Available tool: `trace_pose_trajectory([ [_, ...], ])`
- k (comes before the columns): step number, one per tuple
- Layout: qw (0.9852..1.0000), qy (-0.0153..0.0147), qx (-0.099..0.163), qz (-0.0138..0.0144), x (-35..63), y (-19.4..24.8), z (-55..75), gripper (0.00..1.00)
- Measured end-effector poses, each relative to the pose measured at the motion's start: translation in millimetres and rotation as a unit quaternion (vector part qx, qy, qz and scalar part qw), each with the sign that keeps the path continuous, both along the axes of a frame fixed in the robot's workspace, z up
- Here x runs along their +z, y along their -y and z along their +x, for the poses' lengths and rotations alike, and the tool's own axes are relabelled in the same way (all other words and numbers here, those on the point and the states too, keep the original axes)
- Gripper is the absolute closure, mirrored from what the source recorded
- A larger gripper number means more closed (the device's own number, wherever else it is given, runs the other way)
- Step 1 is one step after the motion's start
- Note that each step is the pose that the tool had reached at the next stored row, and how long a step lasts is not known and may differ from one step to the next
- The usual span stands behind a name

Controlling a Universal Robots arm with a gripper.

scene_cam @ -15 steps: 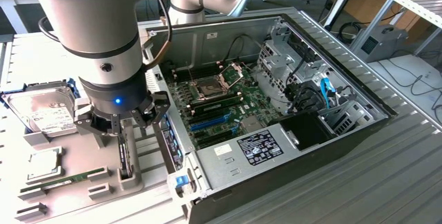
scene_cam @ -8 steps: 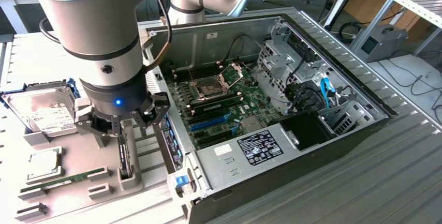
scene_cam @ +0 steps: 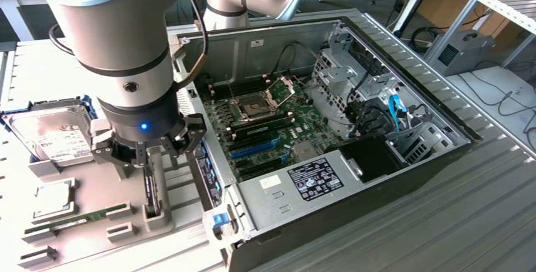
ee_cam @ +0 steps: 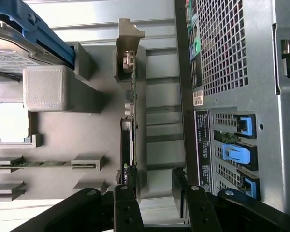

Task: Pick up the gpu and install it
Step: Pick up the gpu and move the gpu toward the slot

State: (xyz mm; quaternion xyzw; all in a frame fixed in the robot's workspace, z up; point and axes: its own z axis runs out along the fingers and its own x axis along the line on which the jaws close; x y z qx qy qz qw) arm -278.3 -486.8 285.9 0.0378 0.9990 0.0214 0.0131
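The gpu (scene_cam: 152,187) stands on its long edge in a slot of the grey holder tray (scene_cam: 100,247), just off the exterior view's left side of the open PC case. In the wrist view the gpu (ee_cam: 129,121) runs as a thin edge-on card, its silver end bracket (ee_cam: 128,34) at the far end. My gripper (scene_cam: 149,159) hangs directly over the card's near end, open. One fingertip (ee_cam: 124,205) sits by the card's end and the other fingertip (ee_cam: 186,200) stands well apart toward the case. Nothing is gripped.
On the tray lie a silver hard drive (scene_cam: 54,137), a CPU (scene_cam: 54,198) and a narrow RAM stick (scene_cam: 80,218). The open PC case (scene_cam: 418,159) shows its motherboard with blue slots (scene_cam: 251,149). The case's rear panel (ee_cam: 232,72) is close beside the gripper.
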Motion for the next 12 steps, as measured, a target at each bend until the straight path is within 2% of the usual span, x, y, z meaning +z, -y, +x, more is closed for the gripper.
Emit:
trace_pose_trajectory([
  [12,1.0,0.0,0.0,0.0,-5.3,0.0,0.0,0.58],
])
